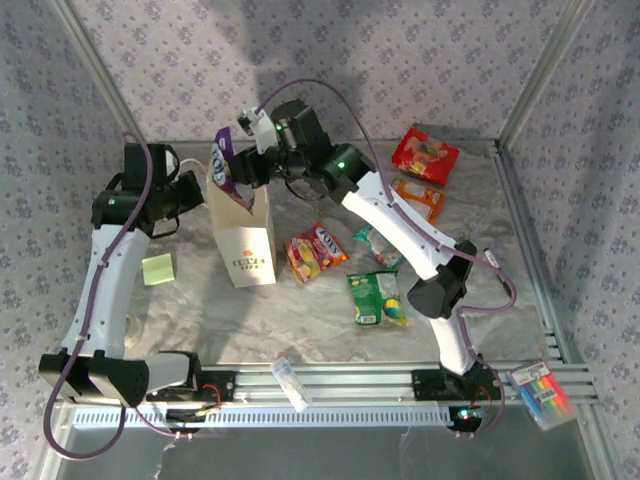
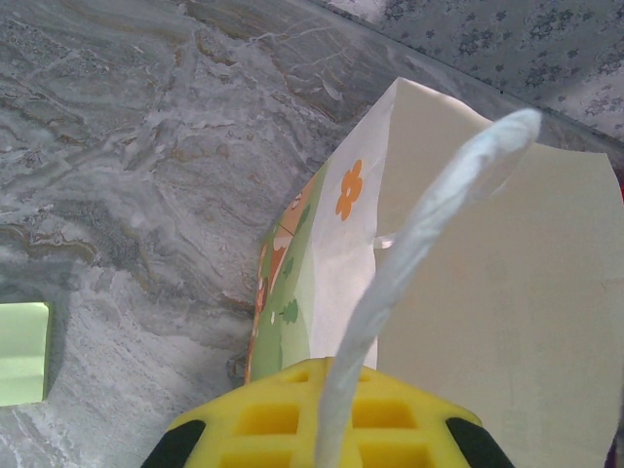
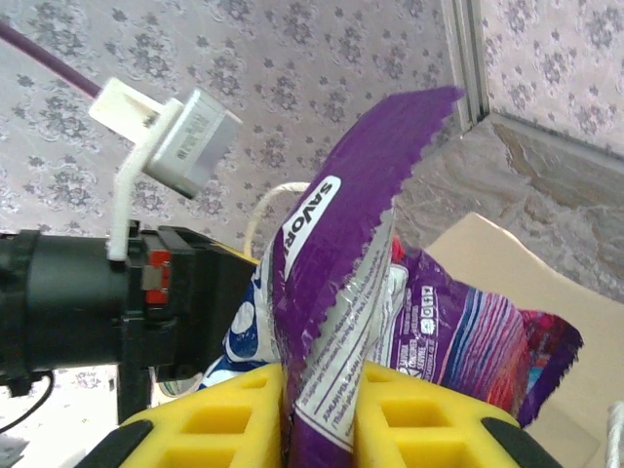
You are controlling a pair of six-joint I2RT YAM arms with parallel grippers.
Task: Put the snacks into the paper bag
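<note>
The paper bag (image 1: 243,235) stands upright at the table's left centre, mouth open. My left gripper (image 1: 203,188) is shut on the bag's white cord handle (image 2: 419,253), which runs between the yellow pads (image 2: 263,414) beside the bag's flower-printed wall (image 2: 322,244). Just above the bag's mouth, my right gripper (image 1: 248,165) holds the purple snack packet (image 1: 222,160), pinched by its edge (image 3: 341,283) between the pads (image 3: 219,429). On the table lie the red (image 1: 425,153), orange (image 1: 418,198), teal (image 1: 378,245), red-orange (image 1: 316,250) and green (image 1: 377,297) snacks.
A green sticky note (image 1: 158,268) lies left of the bag. A clear plastic tube (image 1: 290,383) rests on the front rail, and a pack of markers (image 1: 543,393) lies at the front right. Metal frame posts and patterned walls enclose the table.
</note>
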